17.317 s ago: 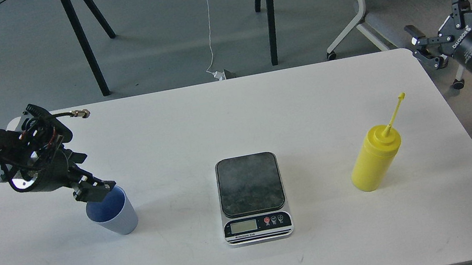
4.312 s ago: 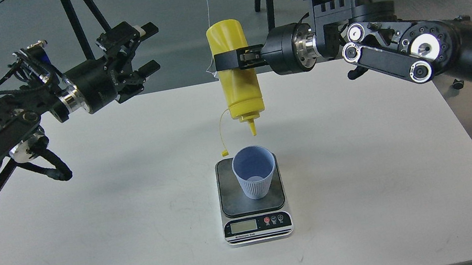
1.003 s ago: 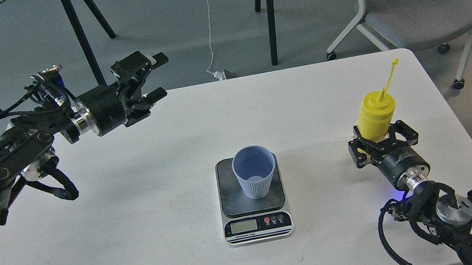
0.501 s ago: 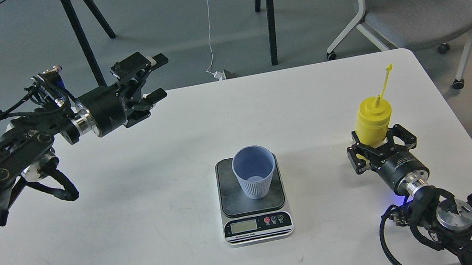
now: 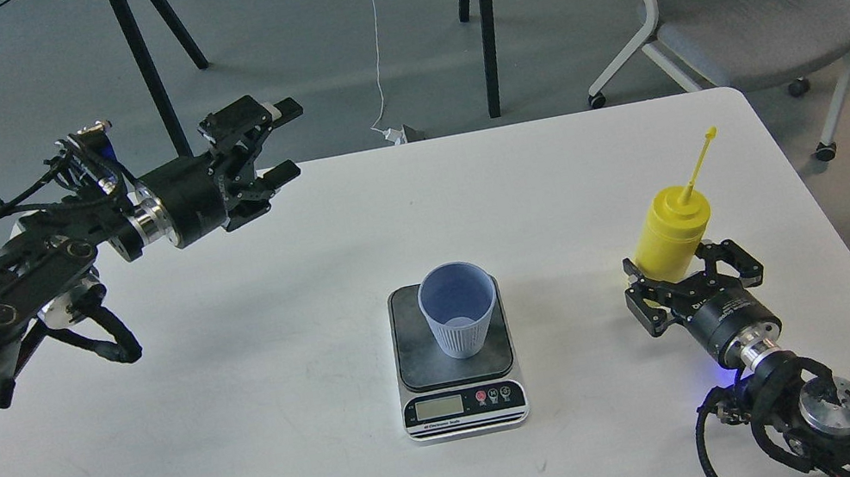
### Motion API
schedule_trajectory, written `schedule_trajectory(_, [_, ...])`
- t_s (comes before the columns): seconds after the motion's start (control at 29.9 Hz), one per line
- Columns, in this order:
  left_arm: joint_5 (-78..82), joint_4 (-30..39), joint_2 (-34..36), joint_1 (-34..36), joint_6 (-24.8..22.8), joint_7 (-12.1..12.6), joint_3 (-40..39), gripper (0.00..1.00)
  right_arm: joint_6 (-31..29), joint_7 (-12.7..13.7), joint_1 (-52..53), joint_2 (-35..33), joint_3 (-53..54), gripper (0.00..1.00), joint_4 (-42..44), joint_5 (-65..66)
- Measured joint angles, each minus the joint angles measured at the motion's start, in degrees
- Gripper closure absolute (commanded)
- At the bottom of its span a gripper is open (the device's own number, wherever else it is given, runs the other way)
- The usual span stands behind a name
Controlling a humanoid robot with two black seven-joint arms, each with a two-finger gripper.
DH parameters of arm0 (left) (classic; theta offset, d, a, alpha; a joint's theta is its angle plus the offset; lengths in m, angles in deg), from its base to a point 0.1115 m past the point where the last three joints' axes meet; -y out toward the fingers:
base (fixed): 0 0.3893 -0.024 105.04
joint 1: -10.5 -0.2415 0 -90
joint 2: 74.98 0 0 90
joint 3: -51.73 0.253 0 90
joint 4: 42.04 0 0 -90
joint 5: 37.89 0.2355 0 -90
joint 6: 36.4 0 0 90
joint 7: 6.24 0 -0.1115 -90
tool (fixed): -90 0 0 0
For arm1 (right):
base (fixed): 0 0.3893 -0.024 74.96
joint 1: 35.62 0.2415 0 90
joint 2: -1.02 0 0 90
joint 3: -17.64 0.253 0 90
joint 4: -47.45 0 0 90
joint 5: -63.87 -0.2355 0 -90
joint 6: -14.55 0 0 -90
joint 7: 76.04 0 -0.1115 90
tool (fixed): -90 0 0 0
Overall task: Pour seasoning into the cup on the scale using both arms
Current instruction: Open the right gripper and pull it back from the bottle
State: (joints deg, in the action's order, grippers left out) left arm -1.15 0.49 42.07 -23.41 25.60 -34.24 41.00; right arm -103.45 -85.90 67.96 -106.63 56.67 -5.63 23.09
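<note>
The yellow seasoning bottle (image 5: 671, 234) stands upright on the right side of the white table, its tethered cap (image 5: 710, 133) sticking up. My right gripper (image 5: 691, 272) is low on the table on the near side of the bottle. It is open, with a finger on each side of the bottle's base. The light-blue cup (image 5: 458, 308) stands upright on the dark plate of the scale (image 5: 461, 403) at the table's middle. My left gripper (image 5: 278, 140) is open and empty, raised over the back left of the table, far from the cup.
The white table (image 5: 251, 444) ends just right of the bottle. Grey office chairs (image 5: 743, 7) stand behind it at the right, and black legs of another table (image 5: 143, 69) stand behind the far edge.
My right gripper has come down to the bottle. The bottle's tethered cap leans right as before. The left arm has moved up and away, and the cup has gone onto the scale, which has not moved.
</note>
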Motion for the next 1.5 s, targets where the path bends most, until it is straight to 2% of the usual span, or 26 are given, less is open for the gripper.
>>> schedule_trajectory(0.57, [0.0, 0.0, 0.3, -0.1, 0.0, 0.0, 0.0, 0.00, 0.0, -0.4, -8.1, -7.9, 1.7, 0.03, -10.3, 1.0])
schedule_trajectory(0.87, [0.0, 0.0, 0.3, -0.2, 0.0, 0.0, 0.0, 0.00, 0.0, -0.5, -15.6, -12.6, 3.2, 0.03, -18.7, 4.8])
schedule_trajectory(1.07, [-0.1, 0.0, 0.2, -0.2, 0.0, 0.0, -0.1, 0.00, 0.0, -0.8, -25.0, -25.4, 10.2, 0.01, -27.4, 5.9])
schedule_trajectory(1.27, [-0.2, 0.0, 0.2, -0.3, 0.0, 0.0, -0.7, 0.00, 0.0, -1.4, -30.9, -40.7, 22.5, 0.01, -26.8, 5.9])
schedule_trajectory(1.37, [-0.2, 0.0, 0.3, -0.3, 0.0, 0.0, -1.9, 0.00, 0.0, -1.5, -29.5, -46.1, 27.6, 0.01, -24.3, 5.9])
schedule_trajectory(1.5, [-0.4, 0.0, -0.2, -0.1, 0.0, 0.0, -4.7, 0.00, 0.0, -1.1, -17.2, -51.5, 29.5, 0.01, -19.2, 7.2])
